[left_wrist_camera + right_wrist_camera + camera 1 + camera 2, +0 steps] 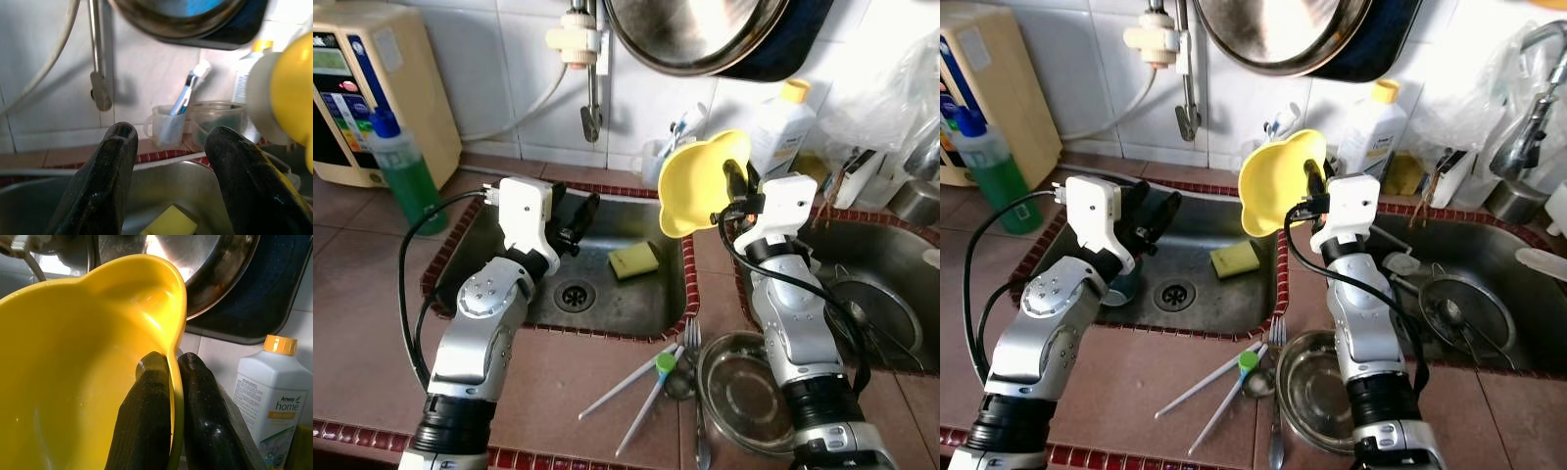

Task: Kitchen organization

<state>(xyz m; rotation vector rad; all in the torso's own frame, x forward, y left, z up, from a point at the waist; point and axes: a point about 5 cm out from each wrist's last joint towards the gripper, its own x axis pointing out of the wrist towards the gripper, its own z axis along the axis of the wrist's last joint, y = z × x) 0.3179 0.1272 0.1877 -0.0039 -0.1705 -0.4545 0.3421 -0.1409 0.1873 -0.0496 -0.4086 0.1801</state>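
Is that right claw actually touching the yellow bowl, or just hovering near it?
Touching. The right wrist view shows the right gripper pinching the yellow bowl by its rim, one black finger inside the wall and one outside, with no gap.

Take the left sink basin [636,304] as your landmark. Inside it, the yellow sponge [634,259] and a cup or bowl lie near the drain [575,294]; the rest is open. Above its back rim hang the tap spout [592,93] and the pan [695,34]. Forward of it, utensils [651,377] and a steel bowl [744,392] crowd the counter.

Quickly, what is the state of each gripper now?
Left gripper: open, empty, over the sink.
Right gripper: shut on the yellow bowl rim.
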